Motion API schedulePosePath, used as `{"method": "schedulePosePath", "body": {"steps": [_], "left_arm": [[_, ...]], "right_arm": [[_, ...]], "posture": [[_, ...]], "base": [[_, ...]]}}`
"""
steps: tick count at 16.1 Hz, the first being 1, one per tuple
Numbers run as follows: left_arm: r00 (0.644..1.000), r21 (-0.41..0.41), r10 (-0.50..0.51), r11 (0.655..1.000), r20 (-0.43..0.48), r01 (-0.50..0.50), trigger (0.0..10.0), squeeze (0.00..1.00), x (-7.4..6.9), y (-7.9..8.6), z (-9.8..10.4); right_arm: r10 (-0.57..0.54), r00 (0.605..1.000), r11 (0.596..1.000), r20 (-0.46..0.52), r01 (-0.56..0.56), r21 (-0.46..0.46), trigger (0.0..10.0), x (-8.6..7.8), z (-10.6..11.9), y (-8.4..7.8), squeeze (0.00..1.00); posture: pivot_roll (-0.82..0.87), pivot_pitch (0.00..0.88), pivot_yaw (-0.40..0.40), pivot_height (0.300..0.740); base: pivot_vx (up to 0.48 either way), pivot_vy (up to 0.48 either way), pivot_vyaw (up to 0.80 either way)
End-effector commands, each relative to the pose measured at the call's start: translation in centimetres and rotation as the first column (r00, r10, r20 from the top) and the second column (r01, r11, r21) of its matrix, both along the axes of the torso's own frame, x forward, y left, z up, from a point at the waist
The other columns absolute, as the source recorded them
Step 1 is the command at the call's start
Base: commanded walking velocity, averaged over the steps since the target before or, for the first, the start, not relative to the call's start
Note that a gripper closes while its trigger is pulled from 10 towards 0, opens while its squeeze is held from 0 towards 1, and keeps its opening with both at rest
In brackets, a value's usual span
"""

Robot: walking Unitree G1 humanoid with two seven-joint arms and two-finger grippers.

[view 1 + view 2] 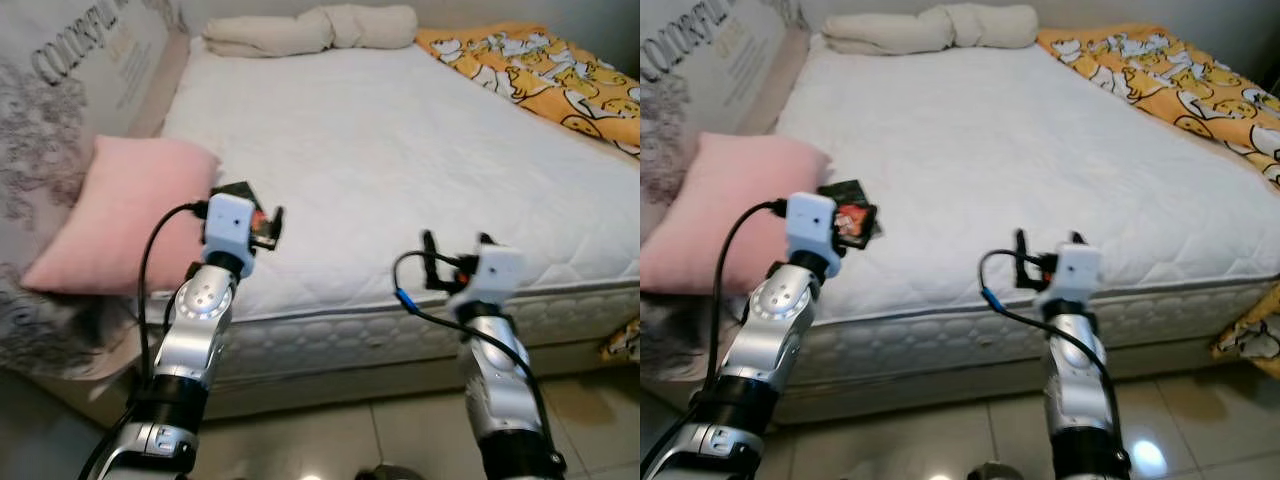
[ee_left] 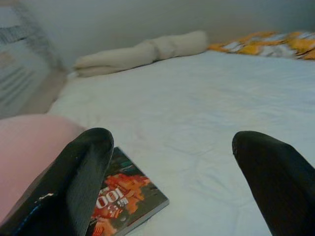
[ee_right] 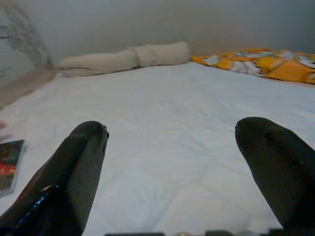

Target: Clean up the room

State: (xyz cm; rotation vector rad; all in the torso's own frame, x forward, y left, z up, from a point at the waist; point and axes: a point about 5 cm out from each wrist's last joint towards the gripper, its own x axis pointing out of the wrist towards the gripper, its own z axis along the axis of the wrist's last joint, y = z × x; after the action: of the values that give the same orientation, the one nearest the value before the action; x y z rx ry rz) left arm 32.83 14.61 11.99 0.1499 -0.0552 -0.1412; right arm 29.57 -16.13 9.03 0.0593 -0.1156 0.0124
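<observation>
A thin book [image 1: 852, 219] with a dark cover and orange-red print lies flat on the white mattress [image 1: 400, 150] near its front left corner, beside a pink pillow [image 1: 125, 210]. My left gripper [image 2: 172, 172] is open, raised just in front of the book [image 2: 123, 199], which lies under its one finger [image 2: 78, 182]. My right gripper [image 3: 172, 167] is open too, held over the bed's front edge with nothing between its fingers; the book [image 3: 9, 164] lies off to its side.
A rolled beige blanket [image 1: 315, 28] lies at the head of the bed. An orange patterned duvet [image 1: 540, 65] covers the far right side. A patterned board [image 1: 60, 110] leans along the left. Tiled floor [image 1: 330, 440] lies below.
</observation>
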Motion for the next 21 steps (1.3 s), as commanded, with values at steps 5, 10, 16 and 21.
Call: {"method": "schedulePosePath", "body": {"steps": [5,10,16,21], "left_arm": [[1.000,0.015,0.022,1.000,0.005,-0.022,10.0,0.00,-0.6,-1.0,-0.3],[0.998,0.005,0.057,0.998,0.004,-0.057,10.0,0.00,-0.6,-0.9,-0.3],[0.988,-0.043,0.129,0.990,-0.085,-0.133,10.0,0.00,-0.2,-1.1,-1.4],[0.991,0.007,0.118,0.993,-0.059,-0.117,10.0,0.00,0.0,-0.8,-1.0]], "right_arm": [[-0.001,1.000,1.000,-0.027,0.000,-0.004,10.0,0.8,0.0,-0.3,0.18],[0.010,0.999,1.000,-0.042,-0.009,0.019,10.0,1.1,-0.3,0.1,0.17],[0.003,0.999,1.000,-0.038,-0.003,0.000,10.0,1.2,-0.4,-0.1,0.16],[0.021,0.999,1.000,-0.031,-0.021,-0.005,10.0,1.3,-0.3,0.4,0.17]], "posture": [[-0.01,0.000,0.000,0.736],[-0.01,0.000,0.000,0.736],[0.00,0.000,-0.008,0.736],[0.00,0.000,-0.008,0.736]], "base": [[0.000,-0.480,0.25],[0.000,-0.480,0.14],[0.000,-0.400,0.00],[0.000,0.000,0.00]]}}
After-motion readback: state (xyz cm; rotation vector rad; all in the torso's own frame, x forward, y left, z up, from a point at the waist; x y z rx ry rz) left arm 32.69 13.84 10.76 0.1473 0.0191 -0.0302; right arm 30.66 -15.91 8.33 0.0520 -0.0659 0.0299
